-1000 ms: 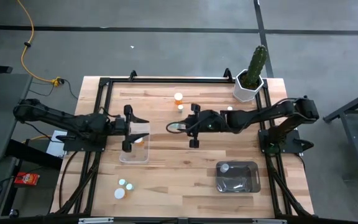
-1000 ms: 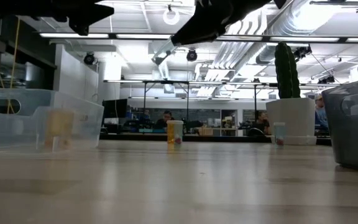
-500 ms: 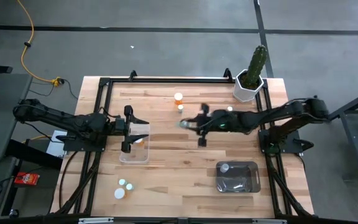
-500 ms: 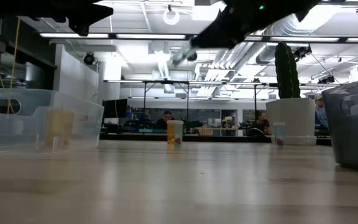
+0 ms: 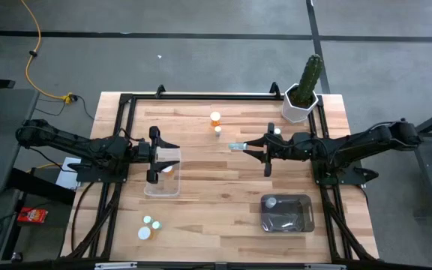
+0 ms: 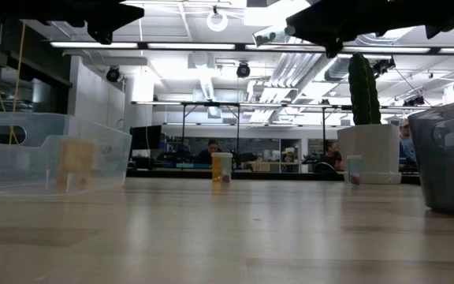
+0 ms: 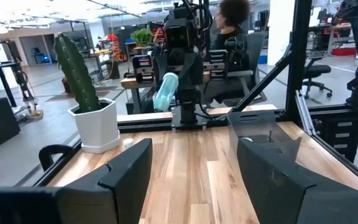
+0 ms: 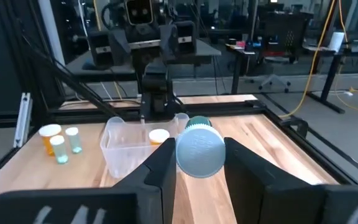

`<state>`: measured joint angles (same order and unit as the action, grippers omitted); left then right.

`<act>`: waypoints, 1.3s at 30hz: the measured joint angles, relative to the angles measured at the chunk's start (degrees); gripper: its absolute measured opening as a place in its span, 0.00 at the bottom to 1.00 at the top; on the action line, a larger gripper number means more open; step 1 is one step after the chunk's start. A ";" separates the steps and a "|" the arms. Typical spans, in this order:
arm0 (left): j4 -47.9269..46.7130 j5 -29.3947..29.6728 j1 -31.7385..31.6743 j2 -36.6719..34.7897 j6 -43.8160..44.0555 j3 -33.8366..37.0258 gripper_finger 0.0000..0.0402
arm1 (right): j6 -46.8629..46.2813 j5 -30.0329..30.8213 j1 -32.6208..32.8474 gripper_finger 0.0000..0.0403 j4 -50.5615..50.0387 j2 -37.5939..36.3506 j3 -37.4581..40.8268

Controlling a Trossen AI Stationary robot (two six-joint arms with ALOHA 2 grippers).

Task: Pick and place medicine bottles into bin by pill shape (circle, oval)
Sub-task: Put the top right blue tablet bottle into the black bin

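My right gripper [image 5: 250,147] hangs level over the table's middle right, shut on a pale blue-green medicine bottle [image 5: 236,146]. My left gripper [image 5: 163,155] waits open and empty over the clear bin [image 5: 160,185], which holds one orange bottle [image 8: 158,135]. An orange bottle [image 5: 215,118] and a small pale one [image 5: 217,130] stand at the far middle, and another [image 5: 277,132] stands near the cactus pot. Three white-capped bottles [image 5: 148,226] stand at the near left. The grey bin [image 5: 303,222] at the near right holds one bottle [image 5: 271,201]. My right gripper pinches the pale bottle by its round sides [image 8: 199,152] between the two fingers [image 8: 164,163]. The fingers reach level from the table's right side, and the bottle lies along them. Its free end [image 5: 233,146] sticks out toward the table's left. The bottle is lifted clear.
A white pot with a green cactus [image 5: 301,101] stands at the far right corner. A black frame [image 5: 201,96] runs round the table's edges. Bare wood [image 5: 216,195] lies between the two bins.
My right gripper has drawn back toward the table's right edge with the pale bottle. It has tipped up from a downward slant to level. The bottle has stayed clear of the table.
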<state>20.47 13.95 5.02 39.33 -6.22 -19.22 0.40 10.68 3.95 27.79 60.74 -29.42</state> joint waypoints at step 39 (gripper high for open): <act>0.02 0.38 0.00 0.00 -0.01 0.00 0.56 | -84.10 0.35 41.08 0.23 -83.69 26.39 -26.59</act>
<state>20.49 14.33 5.02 39.33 -6.23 -19.22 -83.70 11.03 45.02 -55.90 87.13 -56.01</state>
